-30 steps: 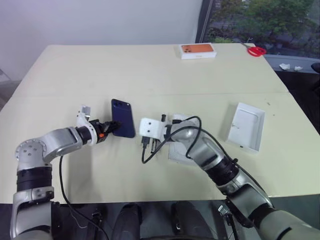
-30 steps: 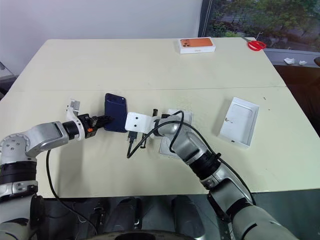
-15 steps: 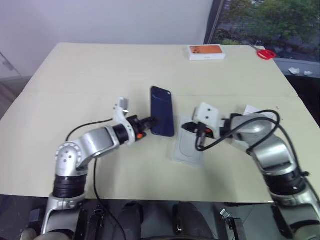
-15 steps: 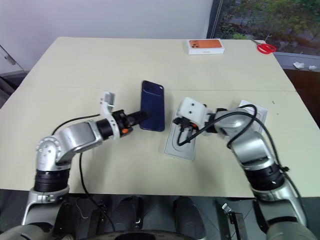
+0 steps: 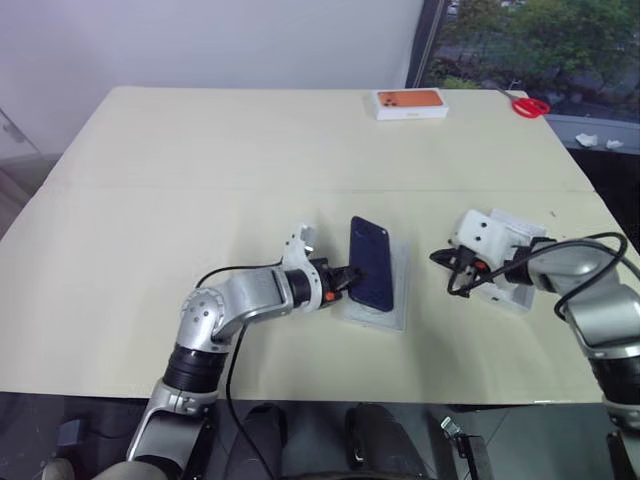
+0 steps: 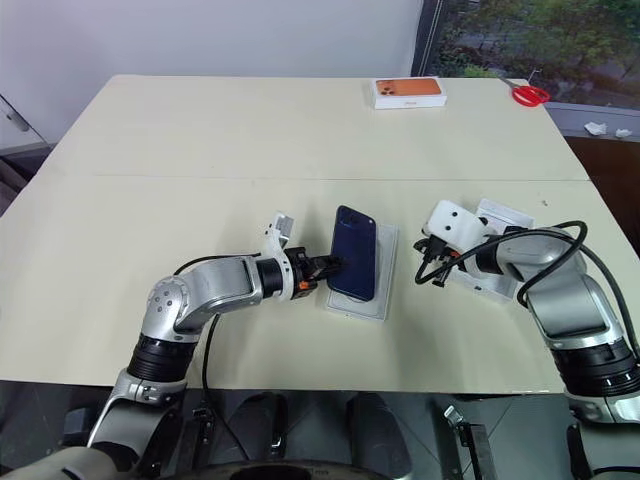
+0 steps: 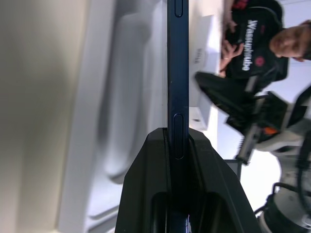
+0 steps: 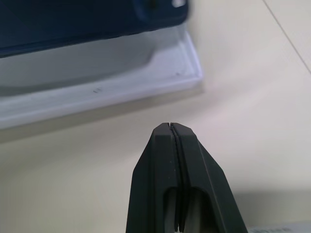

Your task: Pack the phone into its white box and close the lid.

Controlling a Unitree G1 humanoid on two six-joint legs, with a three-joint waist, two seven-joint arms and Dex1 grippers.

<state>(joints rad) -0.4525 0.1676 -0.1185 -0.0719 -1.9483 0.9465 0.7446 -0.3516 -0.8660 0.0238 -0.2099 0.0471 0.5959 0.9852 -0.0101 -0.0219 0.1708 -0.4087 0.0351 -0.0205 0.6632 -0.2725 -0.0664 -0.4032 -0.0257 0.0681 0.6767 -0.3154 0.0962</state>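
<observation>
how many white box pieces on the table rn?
3. Orange-topped box at the far edge; insert tray under the phone, centre; shallow white piece at the right, partly covered by the right arm. More may be hidden.

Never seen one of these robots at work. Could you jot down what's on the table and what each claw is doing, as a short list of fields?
Left gripper: shut on the phone, held by its edge
Under the phone: a white tray with an oval recess
Right gripper: shut, holding nothing
Beside the right arm: a white box part, mostly covered
Far edge of the table: orange-topped box, red scissors
</observation>
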